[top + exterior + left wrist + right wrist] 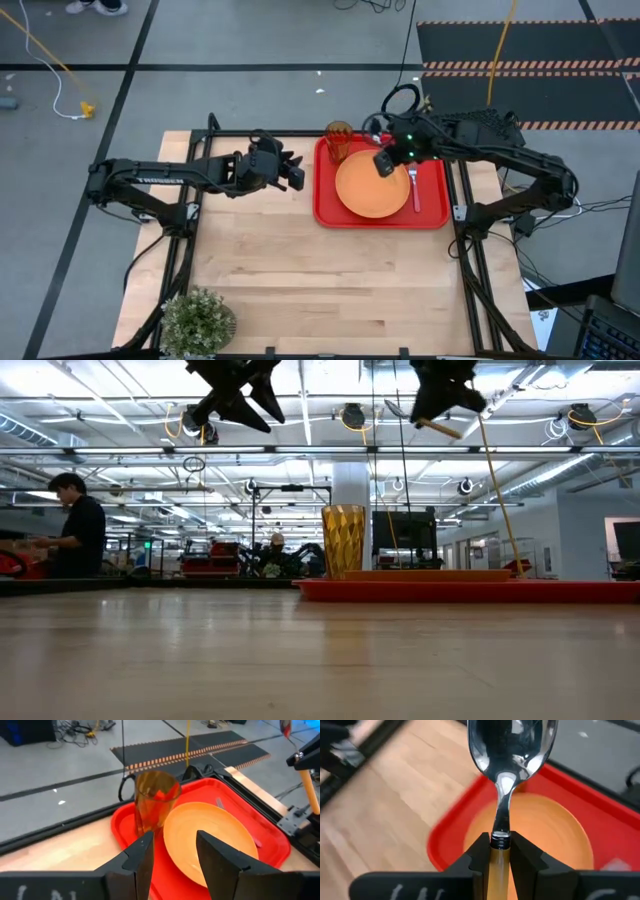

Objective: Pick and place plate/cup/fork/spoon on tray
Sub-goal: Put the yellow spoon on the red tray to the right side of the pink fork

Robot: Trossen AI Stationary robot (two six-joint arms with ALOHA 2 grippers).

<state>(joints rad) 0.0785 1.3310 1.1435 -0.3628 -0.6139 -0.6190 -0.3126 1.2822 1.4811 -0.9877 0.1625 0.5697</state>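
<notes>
The red tray (383, 205) sits at about one o'clock on the wooden counter (300, 270). The orange plate (372, 186) lies on it, the amber cup (338, 142) stands upright in the tray's far left corner, and the fork (414, 187) rests on the tray just at the plate's three o'clock side. The right fingers (501, 851) clench the spoon (510, 750) by its yellow handle, raised above the plate. The left fingers (175, 857) hang released and empty above the counter, just beside the tray's nine o'clock edge.

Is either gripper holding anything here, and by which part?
The right gripper holds the spoon by its yellow handle; the left gripper is empty.
</notes>
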